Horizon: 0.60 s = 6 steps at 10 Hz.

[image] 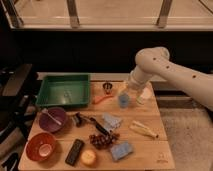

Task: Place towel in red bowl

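a: where do we find the pincer (128, 93)?
b: we see it at the end of the white arm (165, 67), which reaches in from the right of the view. it hangs over the far side of the bench (150, 150), a little right of the middle, just beside a small blue cup (123, 102).
a: and its two fingers?
b: we take them as spread apart, not clamped on anything. whether the pincer touches the blue cup we cannot tell.
a: where is the towel (111, 121)?
b: we see it lying crumpled on the bench near the middle, nearer to the front than the pincer and apart from it. a dark bunch of grapes (102, 140) sits just in front of it.
a: could we mix it up with the blue block?
b: no. the blue sponge (121, 150) is thicker and squarer, and it lies near the front edge, just right of the grapes.
a: and the red bowl (32, 142)?
b: we find it at the front left corner of the bench, upright, with a pale centre. the towel is not in it; the two lie well apart. a flat black slab (75, 151) lies just right of the red bowl.
a: what stands behind it?
b: we see the purple bowl (42, 122) just behind it, and a green tray (50, 92) at the far left corner of the bench.
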Tool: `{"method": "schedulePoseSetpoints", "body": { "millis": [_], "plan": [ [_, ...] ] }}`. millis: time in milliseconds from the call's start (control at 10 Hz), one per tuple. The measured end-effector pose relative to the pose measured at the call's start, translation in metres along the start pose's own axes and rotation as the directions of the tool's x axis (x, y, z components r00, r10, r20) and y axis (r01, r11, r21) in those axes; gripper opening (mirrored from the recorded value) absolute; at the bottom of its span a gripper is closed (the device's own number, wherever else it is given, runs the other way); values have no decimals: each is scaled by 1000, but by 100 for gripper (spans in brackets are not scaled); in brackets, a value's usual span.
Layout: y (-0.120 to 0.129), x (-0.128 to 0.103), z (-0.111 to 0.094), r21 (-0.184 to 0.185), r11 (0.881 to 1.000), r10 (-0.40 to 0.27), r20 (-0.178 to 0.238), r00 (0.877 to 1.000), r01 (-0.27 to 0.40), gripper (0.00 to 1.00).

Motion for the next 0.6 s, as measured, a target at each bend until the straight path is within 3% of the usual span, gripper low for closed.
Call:
{"method": "schedulePoseSetpoints", "body": {
  "millis": [600],
  "plan": [
    [32,33,65,-7,999,-46,-141,989,45,67]
  ]
}}
